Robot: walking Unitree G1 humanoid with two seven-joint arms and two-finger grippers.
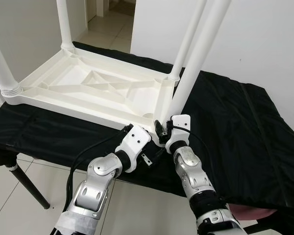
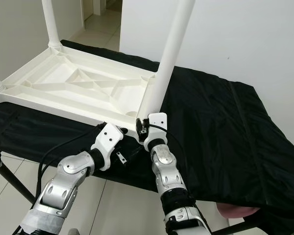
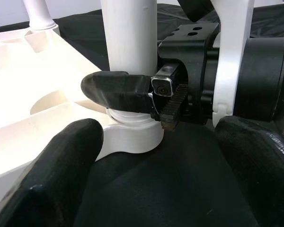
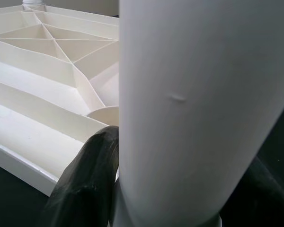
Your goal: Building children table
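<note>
A white plastic children's table (image 1: 88, 83) lies upside down on a black cloth (image 1: 235, 122). Three legs stand in its left (image 1: 1, 66), far (image 1: 63, 24) and back right (image 1: 188, 41) corners. The fourth leg (image 1: 198, 54) stands in the near right corner socket (image 3: 132, 135). My right gripper (image 1: 162, 130) is shut on this leg just above the socket, and one of its fingers (image 3: 116, 90) wraps the leg's base. My left gripper (image 3: 161, 142) is open, a little short of the same corner, with its fingers (image 3: 61, 175) apart and holding nothing.
The cloth covers a low stand with a black metal leg (image 1: 29, 188) on a tiled floor. White walls rise behind and to the right, with a doorway (image 1: 108, 12) at the back. A black cable (image 1: 88, 152) trails from my left wrist.
</note>
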